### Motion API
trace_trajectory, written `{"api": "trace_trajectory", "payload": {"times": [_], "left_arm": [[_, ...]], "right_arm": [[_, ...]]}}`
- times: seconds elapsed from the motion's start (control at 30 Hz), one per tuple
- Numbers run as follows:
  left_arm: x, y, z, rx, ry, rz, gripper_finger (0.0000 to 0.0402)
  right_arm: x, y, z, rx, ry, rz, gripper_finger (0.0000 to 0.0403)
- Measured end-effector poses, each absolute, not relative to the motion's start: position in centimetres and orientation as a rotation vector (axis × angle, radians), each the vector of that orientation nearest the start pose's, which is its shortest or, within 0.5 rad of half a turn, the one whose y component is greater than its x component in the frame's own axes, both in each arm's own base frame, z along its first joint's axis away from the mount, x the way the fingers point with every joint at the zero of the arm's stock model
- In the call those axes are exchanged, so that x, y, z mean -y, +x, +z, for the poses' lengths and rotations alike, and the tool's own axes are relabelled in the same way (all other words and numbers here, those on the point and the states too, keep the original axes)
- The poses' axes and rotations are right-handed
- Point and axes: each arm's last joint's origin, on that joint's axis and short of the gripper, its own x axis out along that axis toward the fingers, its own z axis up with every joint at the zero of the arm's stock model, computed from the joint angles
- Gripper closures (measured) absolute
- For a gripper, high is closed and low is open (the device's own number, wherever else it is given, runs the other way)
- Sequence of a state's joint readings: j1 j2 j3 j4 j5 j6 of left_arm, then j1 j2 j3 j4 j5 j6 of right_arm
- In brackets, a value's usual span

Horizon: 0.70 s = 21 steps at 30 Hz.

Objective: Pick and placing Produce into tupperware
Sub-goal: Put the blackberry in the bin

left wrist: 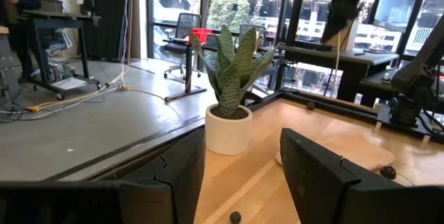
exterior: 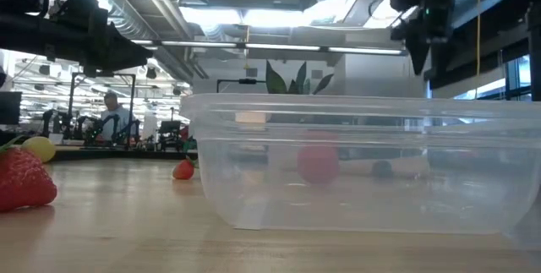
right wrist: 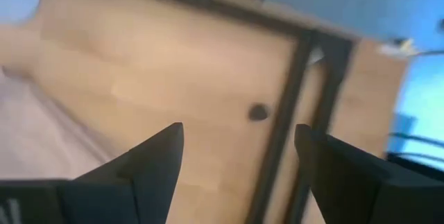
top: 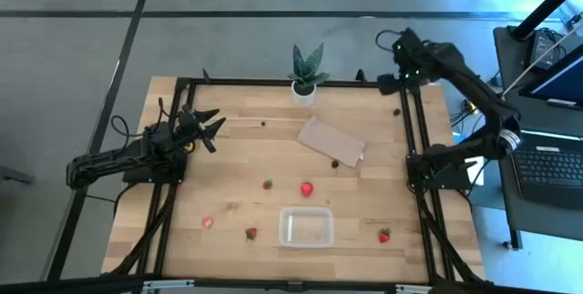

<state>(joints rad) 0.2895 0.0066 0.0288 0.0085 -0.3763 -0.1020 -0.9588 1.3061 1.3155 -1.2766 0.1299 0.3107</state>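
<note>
The clear tupperware [top: 305,227] [exterior: 363,163] stands near the table's near edge. Red strawberries lie around it on the wood: one [top: 307,188] beyond it, a smaller one [top: 268,184], two to its left [top: 208,223] [top: 251,233] and one to its right [top: 384,236]. Dark berries lie at the far side [top: 264,122], by the tan sheet [top: 335,163] and at the far right corner [top: 397,110] [right wrist: 258,113]. A yellow fruit [exterior: 38,148] sits at the left. My left gripper [top: 211,123] [left wrist: 243,175] is open above the left side. My right gripper [top: 397,77] [right wrist: 239,168] is open above the far-right berry.
A potted plant in a white pot [top: 305,80] [left wrist: 229,113] stands at the far edge. A flat tan sheet [top: 331,141] lies right of centre. Black frame rails [top: 414,130] run along the table's sides. A person shows in the room beyond the table.
</note>
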Motion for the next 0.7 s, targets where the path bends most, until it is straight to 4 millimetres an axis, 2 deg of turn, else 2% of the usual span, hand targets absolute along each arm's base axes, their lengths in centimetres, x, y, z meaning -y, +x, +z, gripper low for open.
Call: {"api": "trace_trajectory", "payload": {"times": [0.17,0.3,0.47,0.7], "left_arm": [[-3.7,8.7,17.3,0.064,-0.100,0.664,0.0223],[-3.7,8.7,17.3,0.064,-0.100,0.664,0.0223],[-3.7,8.7,17.3,0.064,-0.100,0.664,0.0223],[-3.7,8.7,17.4,0.065,-0.100,0.664,0.0223]], "right_arm": [[18.0,12.3,28.4,-1.095,0.874,-1.151,0.0125],[16.6,11.8,25.9,-1.139,0.983,-1.177,0.0125],[14.7,10.3,23.9,-1.136,1.039,-1.241,0.0125],[15.3,8.8,21.5,-0.936,1.053,-1.364,0.0125]]}}
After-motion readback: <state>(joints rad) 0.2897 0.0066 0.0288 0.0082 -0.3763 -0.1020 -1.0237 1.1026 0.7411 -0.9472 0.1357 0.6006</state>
